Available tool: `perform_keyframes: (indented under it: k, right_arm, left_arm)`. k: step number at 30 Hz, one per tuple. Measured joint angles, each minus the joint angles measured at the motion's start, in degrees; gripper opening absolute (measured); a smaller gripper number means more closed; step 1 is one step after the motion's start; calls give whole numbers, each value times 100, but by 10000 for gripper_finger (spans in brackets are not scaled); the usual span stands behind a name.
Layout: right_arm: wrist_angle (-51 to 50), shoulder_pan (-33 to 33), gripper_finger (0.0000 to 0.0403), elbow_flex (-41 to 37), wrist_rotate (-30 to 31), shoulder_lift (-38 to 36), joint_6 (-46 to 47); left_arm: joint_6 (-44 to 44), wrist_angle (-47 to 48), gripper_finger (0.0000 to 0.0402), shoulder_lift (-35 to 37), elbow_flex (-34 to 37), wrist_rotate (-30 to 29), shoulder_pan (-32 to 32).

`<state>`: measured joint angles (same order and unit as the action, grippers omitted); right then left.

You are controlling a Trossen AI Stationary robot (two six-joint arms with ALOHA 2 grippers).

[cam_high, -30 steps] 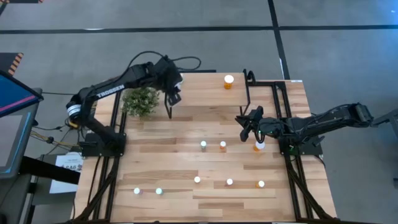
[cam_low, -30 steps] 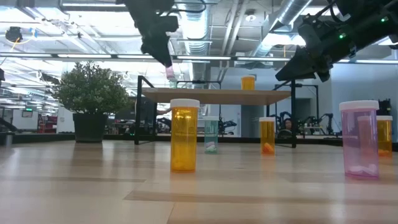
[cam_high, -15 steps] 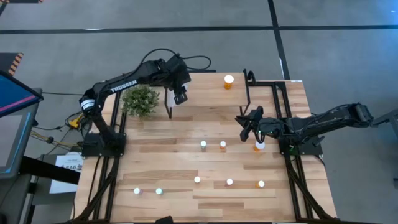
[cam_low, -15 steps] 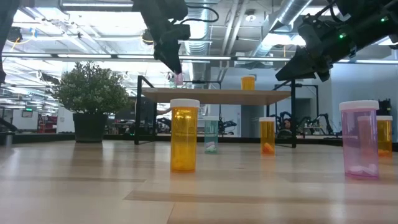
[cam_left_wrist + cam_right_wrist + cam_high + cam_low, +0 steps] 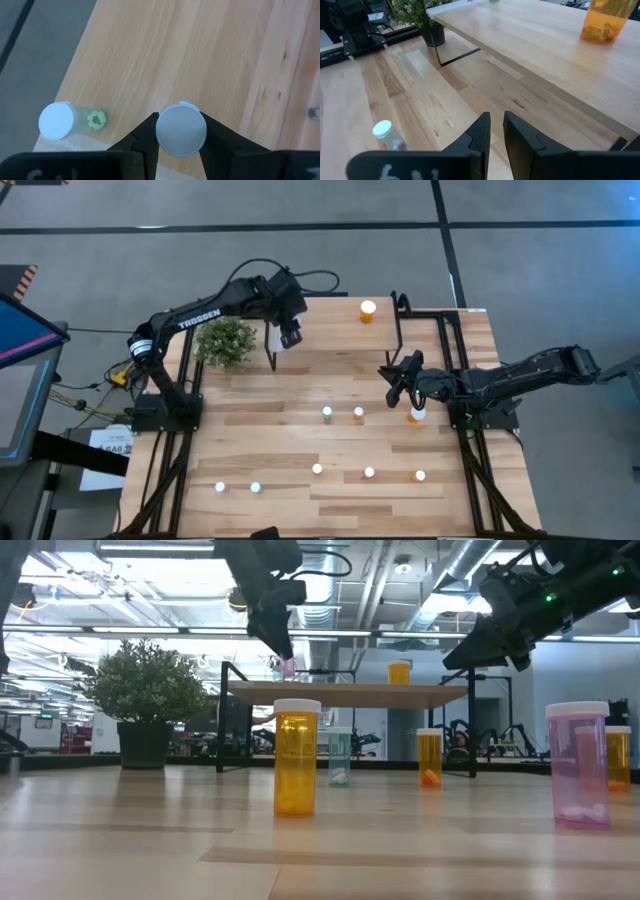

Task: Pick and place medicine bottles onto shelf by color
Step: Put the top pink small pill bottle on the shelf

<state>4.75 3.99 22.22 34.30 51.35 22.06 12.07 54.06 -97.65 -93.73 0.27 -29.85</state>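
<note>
The left gripper [image 5: 180, 131] is closed on a small white-capped bottle [image 5: 180, 130], one dark finger on each side of the cap, holding it above the shelf [image 5: 330, 320] near the shelf's left end. In the low view the held bottle's body looks pink [image 5: 288, 667] and hangs just over the shelf board [image 5: 345, 693]. Just beside it, at the shelf's left corner, a green bottle [image 5: 70, 120] stands on the board with pale tablets showing through its wall. A larger orange bottle [image 5: 367, 311] stands on the shelf toward its right end, well apart from the other two.

The right gripper [image 5: 496, 131] hovers over the right part of the table [image 5: 300, 390], its fingers nearly together with only a narrow gap and nothing between them. An orange bottle [image 5: 415, 415] stands on the table just beside it.

More bottles stand on the table: a green one [image 5: 327, 414] and an orange one [image 5: 358, 414] near the middle, and a row of five along the near edge [image 5: 318, 479]. A potted plant [image 5: 226, 342] sits at the table's far left corner, beside the shelf's left end.
</note>
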Motion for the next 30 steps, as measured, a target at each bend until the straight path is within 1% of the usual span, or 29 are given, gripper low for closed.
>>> perform_keyframes:
  k: [6, 13, 18, 23, 30]
  right_arm:
    - [1, 0, 76, -1, 0, 2, 0]
    - [0, -2, 76, -2, 0, 0, -2]
    - [0, -1, 76, -1, 0, 0, -1]
    - [1, -1, 76, -1, 0, 0, 0]
    - [0, -2, 76, -2, 0, 0, -2]
  left_arm:
    - [75, -7, 101, 5, 19, -12, -22]
    - [144, 262, 101, 5, 19, -265, -189]
    - [82, 267, 101, 5, 19, -174, -385]
    - [74, 265, 101, 5, 19, 89, -478]
    - [69, 302, 101, 4, 19, 98, -472]
